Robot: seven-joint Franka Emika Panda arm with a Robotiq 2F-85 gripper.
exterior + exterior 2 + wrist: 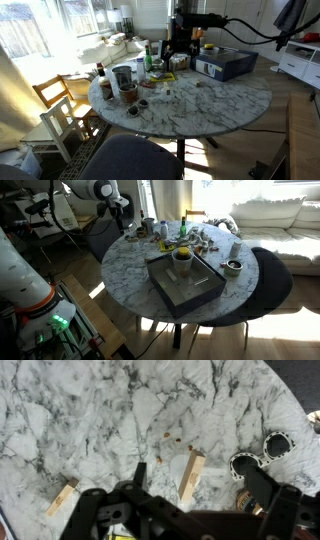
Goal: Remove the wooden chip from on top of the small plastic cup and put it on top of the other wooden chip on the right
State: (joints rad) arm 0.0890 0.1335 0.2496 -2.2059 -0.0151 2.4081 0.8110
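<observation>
In the wrist view a pale wooden chip (190, 477) lies across the top of a small clear plastic cup, seen from above on the marble table (100, 410). The other wooden chip (62, 497) lies flat on the table far to the left in this view. My gripper (195, 488) is open above the chip, with one dark finger on each side of the chip and not touching it. In both exterior views the gripper (178, 52) (127, 225) hangs over the far part of the round table; the chips are too small to make out there.
A pair of white-and-black sunglasses sits close to my right finger. Small brown crumbs (167, 434) dot the table. A blue box (225, 66), jars and cups (122, 78), a dark tray (185, 285) and a wooden chair (60, 105) are nearby.
</observation>
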